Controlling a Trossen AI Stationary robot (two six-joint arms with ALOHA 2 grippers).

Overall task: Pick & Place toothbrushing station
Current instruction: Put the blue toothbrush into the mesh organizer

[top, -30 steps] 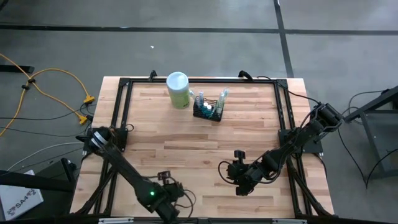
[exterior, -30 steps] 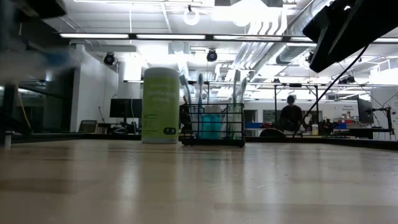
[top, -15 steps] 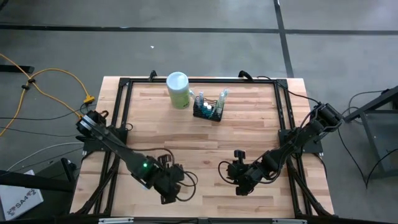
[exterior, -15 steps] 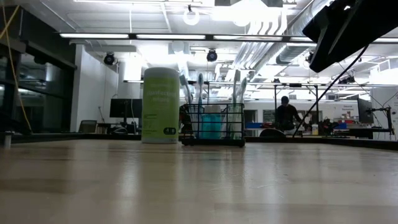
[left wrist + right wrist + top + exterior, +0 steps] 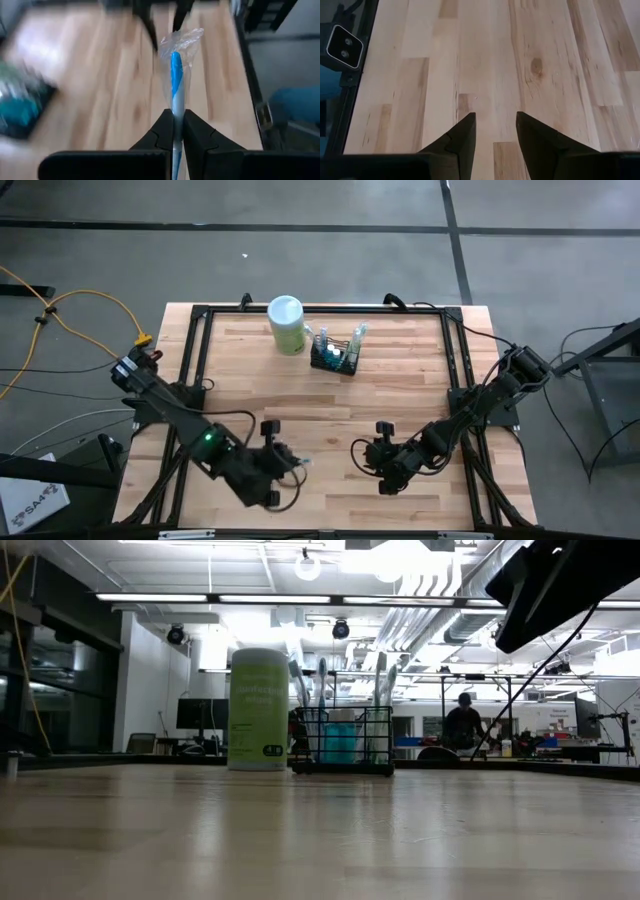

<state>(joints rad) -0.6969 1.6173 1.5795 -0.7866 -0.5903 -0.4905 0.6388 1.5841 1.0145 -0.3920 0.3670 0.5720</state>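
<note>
The left wrist view is showing the left gripper [image 5: 174,131] pinching a blue toothbrush [image 5: 175,75] in clear wrap; from above it is sitting near the table's [image 5: 400,395] front edge. Right gripper [image 5: 494,131] is hanging front-right, fingers spread over bare wood. Toothbrushing station [image 5: 335,355] is standing near the back edge, just beside a green canister [image 5: 287,325], open wood between.
</note>
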